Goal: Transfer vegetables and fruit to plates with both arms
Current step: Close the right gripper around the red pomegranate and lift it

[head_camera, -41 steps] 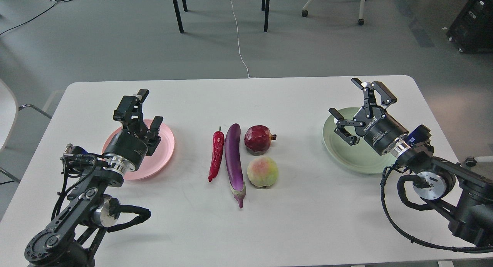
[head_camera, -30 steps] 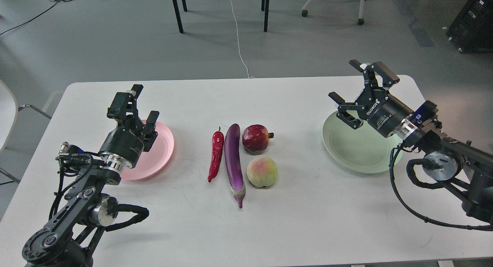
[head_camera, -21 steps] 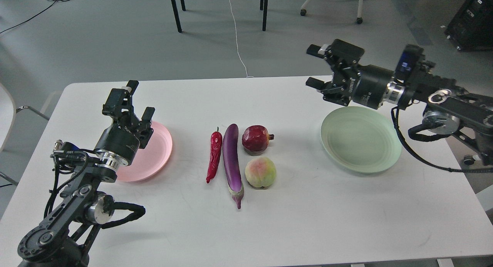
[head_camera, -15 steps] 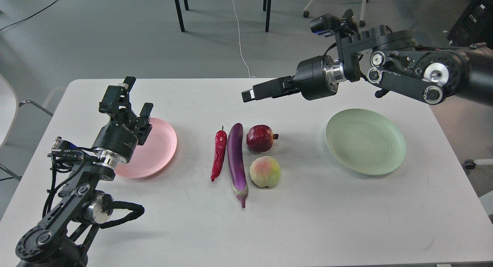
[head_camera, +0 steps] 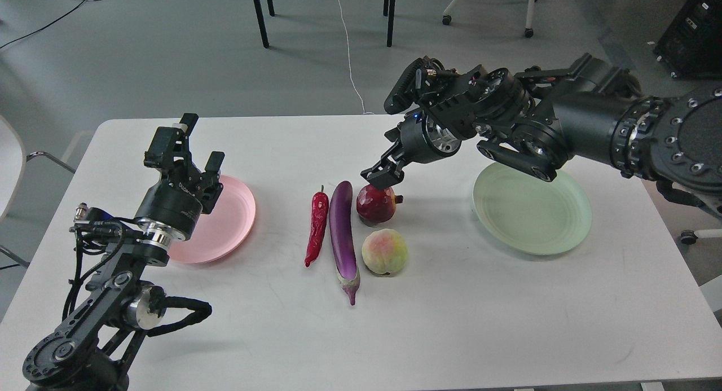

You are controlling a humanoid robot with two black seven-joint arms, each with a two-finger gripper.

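A red chili pepper (head_camera: 316, 227), a purple eggplant (head_camera: 343, 233), a dark red pomegranate (head_camera: 377, 206) and a yellow-green peach (head_camera: 384, 251) lie together at the middle of the white table (head_camera: 451, 312). The pink plate (head_camera: 234, 219) is at the left and the pale green plate (head_camera: 533, 210) at the right; both hold nothing. My left gripper (head_camera: 198, 143) is open and empty above the pink plate's left side. My right gripper (head_camera: 383, 178) points down, its tips just over the top of the pomegranate. It is open, and its two fingers show apart.
My right arm stretches from the right edge over the green plate's far rim. Beyond the table's far edge are black chair legs (head_camera: 258, 16) and a white cable (head_camera: 350, 58) on the grey floor. A black cabinet (head_camera: 691, 33) stands at the far right.
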